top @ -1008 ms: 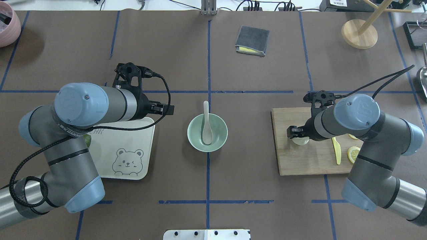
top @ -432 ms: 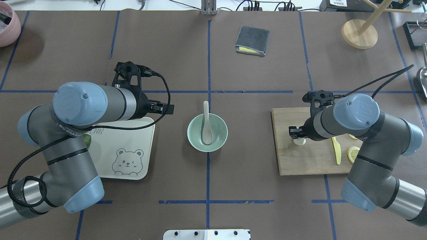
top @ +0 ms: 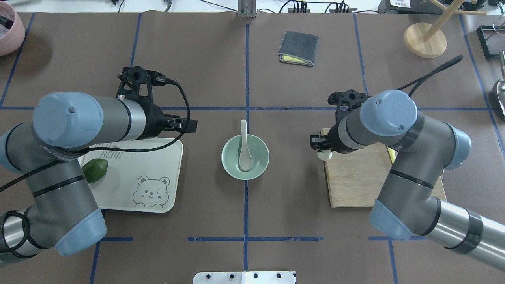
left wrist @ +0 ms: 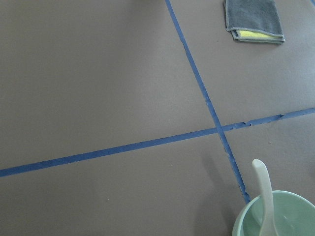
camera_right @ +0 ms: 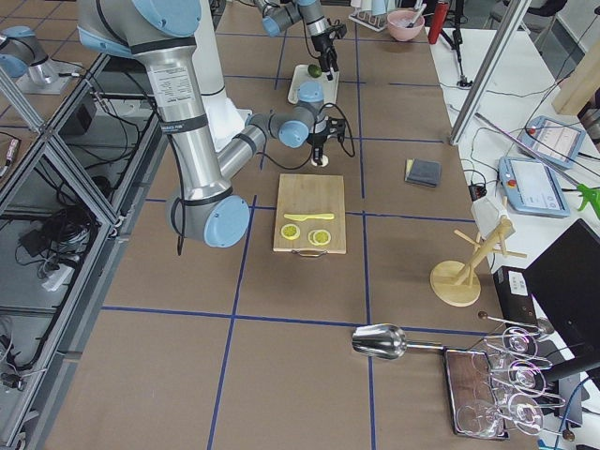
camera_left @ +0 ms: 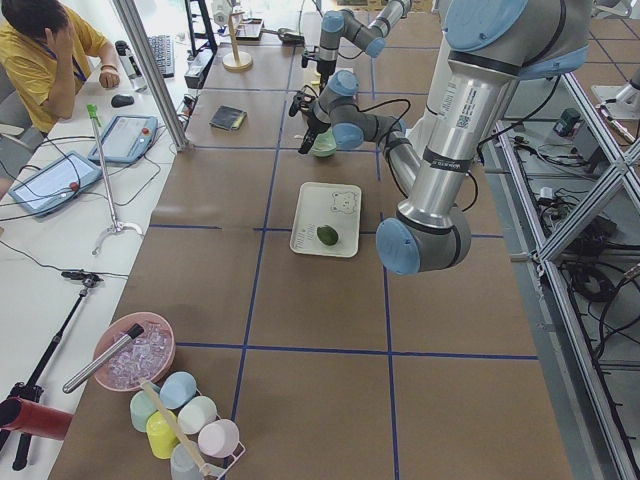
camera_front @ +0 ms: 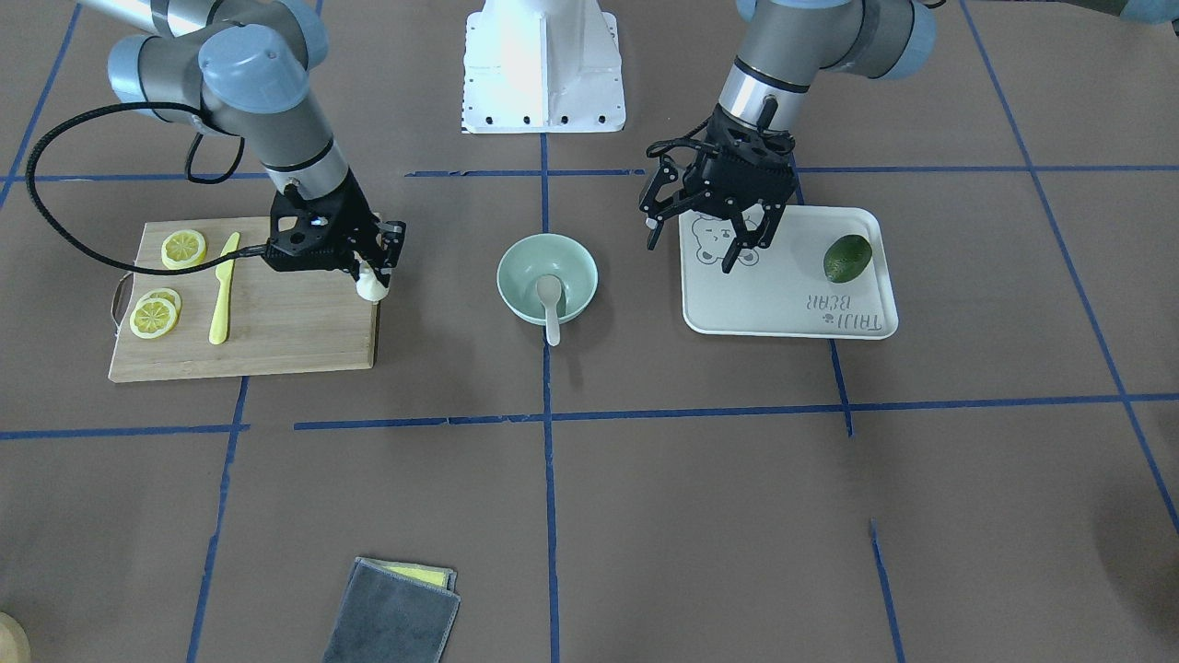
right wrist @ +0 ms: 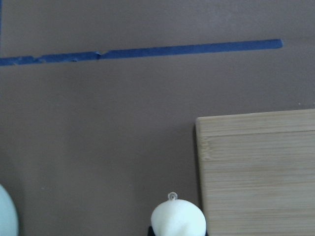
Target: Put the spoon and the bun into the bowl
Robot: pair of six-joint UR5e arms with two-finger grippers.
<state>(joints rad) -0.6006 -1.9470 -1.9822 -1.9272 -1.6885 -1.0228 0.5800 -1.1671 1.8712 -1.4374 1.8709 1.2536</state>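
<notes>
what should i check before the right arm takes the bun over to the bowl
1. Grip on the bun: ok, the right end effector is shut on it.
2. Bun off the cutting board: ok, the right wrist view shows it just past the board's edge.
3. Spoon in place: ok, scoop in the bowl, handle over the rim.
4. Room for the bun: ok, bare bowl floor beside the scoop.
5. Left end effector out of the way: ok, open over the tray, apart from the bowl.
6. Bun's height above the bowl rim: cannot tell.
</notes>
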